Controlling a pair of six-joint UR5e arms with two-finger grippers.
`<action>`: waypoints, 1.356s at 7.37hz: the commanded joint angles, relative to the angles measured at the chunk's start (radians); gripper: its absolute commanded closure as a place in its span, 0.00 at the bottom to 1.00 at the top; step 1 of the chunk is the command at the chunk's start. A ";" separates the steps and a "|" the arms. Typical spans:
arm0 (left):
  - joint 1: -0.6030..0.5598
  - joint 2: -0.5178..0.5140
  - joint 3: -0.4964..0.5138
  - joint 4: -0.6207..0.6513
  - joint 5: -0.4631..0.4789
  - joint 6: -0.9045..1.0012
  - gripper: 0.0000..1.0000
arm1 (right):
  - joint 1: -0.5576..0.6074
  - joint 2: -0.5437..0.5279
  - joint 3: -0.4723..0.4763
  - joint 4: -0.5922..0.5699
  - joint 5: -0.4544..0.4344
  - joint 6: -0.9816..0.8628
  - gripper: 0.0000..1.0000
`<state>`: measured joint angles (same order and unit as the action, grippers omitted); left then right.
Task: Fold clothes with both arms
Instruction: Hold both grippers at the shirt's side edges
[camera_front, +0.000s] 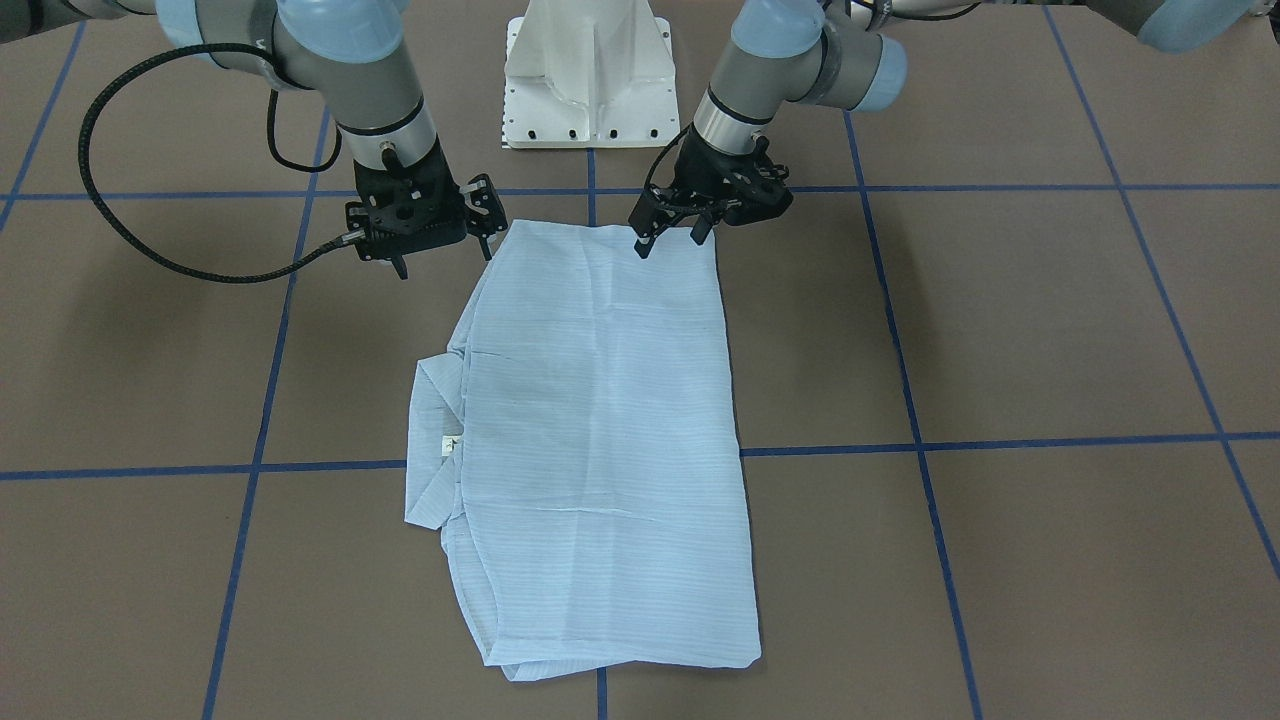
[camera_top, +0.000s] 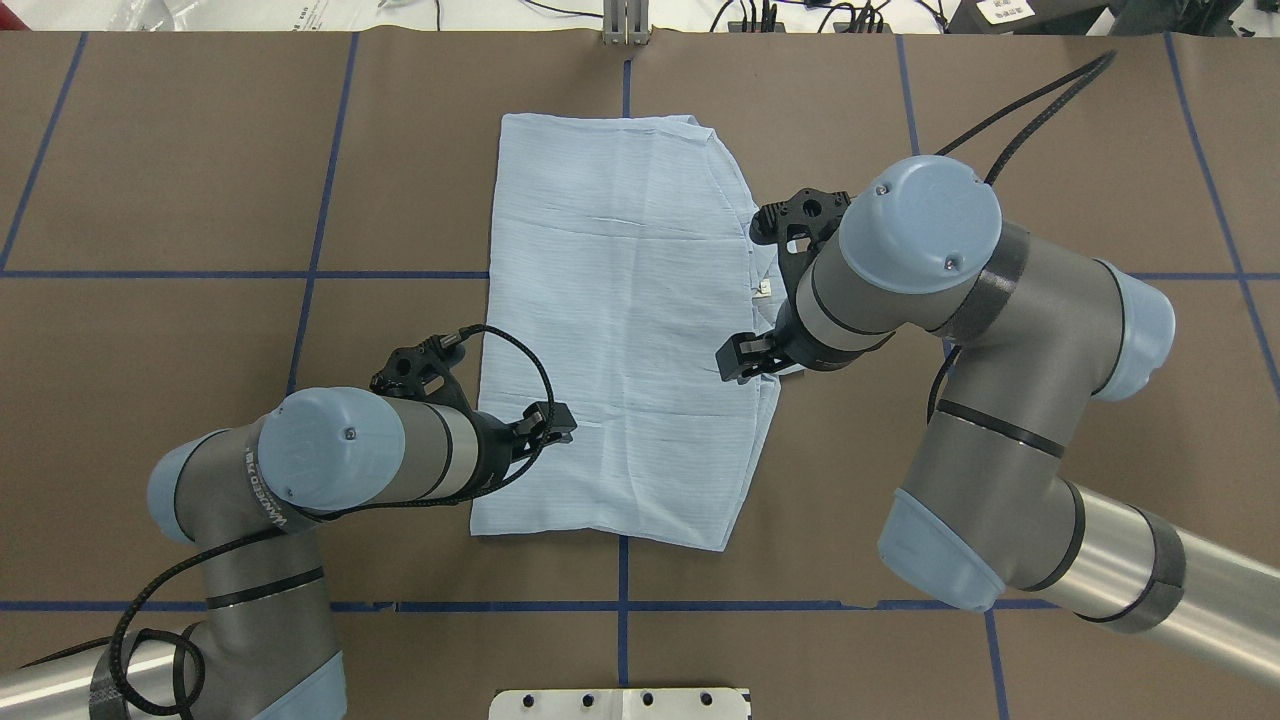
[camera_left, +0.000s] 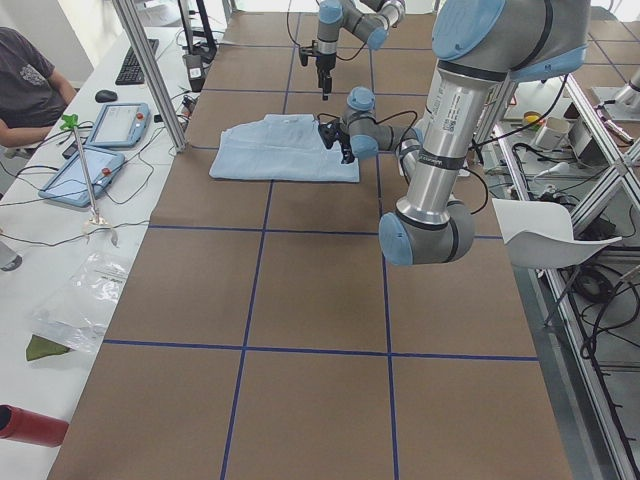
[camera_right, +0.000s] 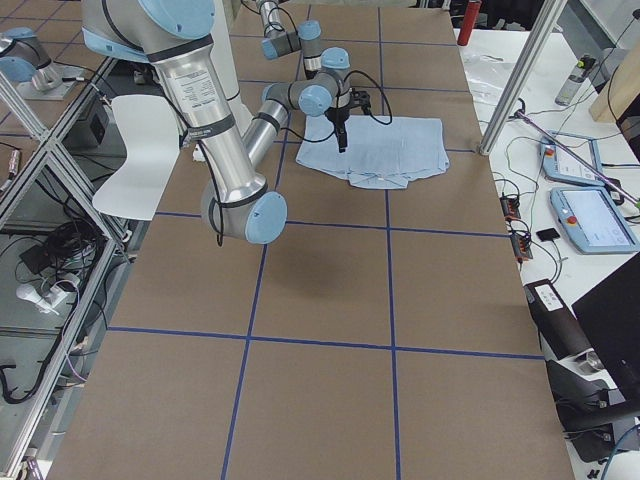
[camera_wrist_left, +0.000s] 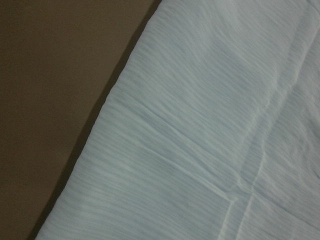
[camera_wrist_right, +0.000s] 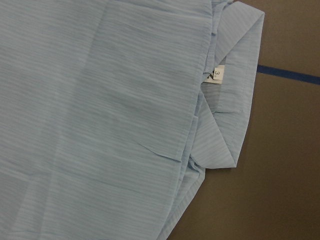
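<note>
Folded shirt (camera_front: 600, 420) flat; left fingers (camera_front: 641, 238), right fingers (camera_front: 488, 222) wide apart at its robot-side edge; broad table (camera_front: 1000, 330) all around.

One light-blue shirt (camera_front: 600, 420) is lying on one brown surface (camera_front: 1000, 550), and it is showing one collar (camera_front: 430, 450) and one small neck label (camera_front: 449, 443). Two arms are reaching over it, the left arm (camera_top: 340, 460) and the right arm (camera_top: 1000, 330). Each is carrying one gripper, making two: the left gripper (camera_front: 673, 240) and the right gripper (camera_front: 447, 258). One white base (camera_front: 588, 80) is standing between the arms. Beside the brown surface, one person (camera_left: 25, 85) is sitting at one white surface (camera_left: 40, 250), which is bearing two tablets (camera_left: 122, 123) (camera_left: 78, 178), one keyboard (camera_left: 131, 65), one mouse (camera_left: 106, 96) and one red cylinder (camera_left: 30, 425). White panels of the robot's stand are standing beside the arms.
</note>
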<state>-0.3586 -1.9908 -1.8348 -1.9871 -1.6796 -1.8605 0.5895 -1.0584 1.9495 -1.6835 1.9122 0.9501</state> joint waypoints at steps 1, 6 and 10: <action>0.006 0.038 0.003 0.001 0.004 0.007 0.02 | -0.002 -0.002 0.003 -0.001 -0.001 0.010 0.00; 0.010 0.033 0.002 0.048 0.004 0.007 0.02 | 0.000 0.000 0.012 0.001 0.001 0.009 0.00; 0.023 0.035 0.003 0.074 0.006 0.009 0.07 | 0.000 -0.002 0.014 -0.001 -0.001 0.010 0.00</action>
<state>-0.3407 -1.9559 -1.8329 -1.9143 -1.6737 -1.8527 0.5878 -1.0598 1.9624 -1.6842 1.9115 0.9601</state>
